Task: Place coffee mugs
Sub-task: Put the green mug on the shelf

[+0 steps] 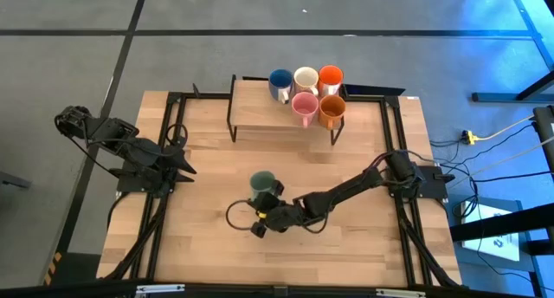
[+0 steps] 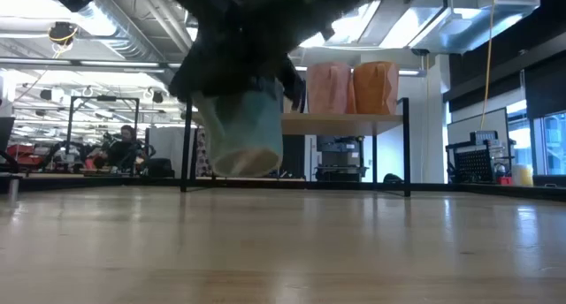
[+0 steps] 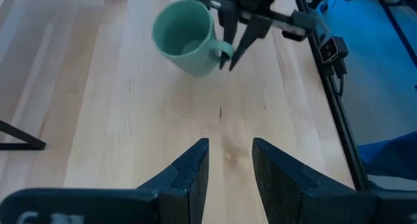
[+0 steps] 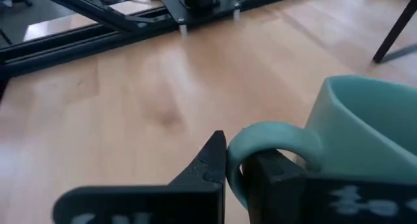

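The green mug (image 1: 262, 184) is near the table's middle and also shows in the low view (image 2: 246, 132) and the left wrist view (image 3: 184, 36). My right gripper (image 1: 275, 201) is shut on it from the near-right side. The blue (image 1: 280, 83), white (image 1: 305, 77), orange-red (image 1: 330, 75), pink (image 1: 303, 105) and orange-brown (image 1: 332, 111) mugs stand on a raised wooden shelf (image 1: 255, 114) at the far edge. My left gripper (image 3: 230, 160) is open and waits near the table's left side (image 1: 186, 164), touching nothing. My right gripper (image 4: 236, 175) pinches the green mug's handle (image 4: 260, 136) between its two fingers. One finger (image 4: 277, 178) sits inside the handle loop and the other (image 4: 207, 165) outside it. The mug (image 2: 246, 132) is lifted clear of the table and tilted.
The shelf stands on thin black legs (image 2: 407, 145) and its left part is bare wood. Black frame rails (image 1: 394, 159) run along the table's left and right sides. Bare tabletop (image 1: 346, 246) lies toward the near edge. People and benches show in the room beyond (image 2: 124, 149).
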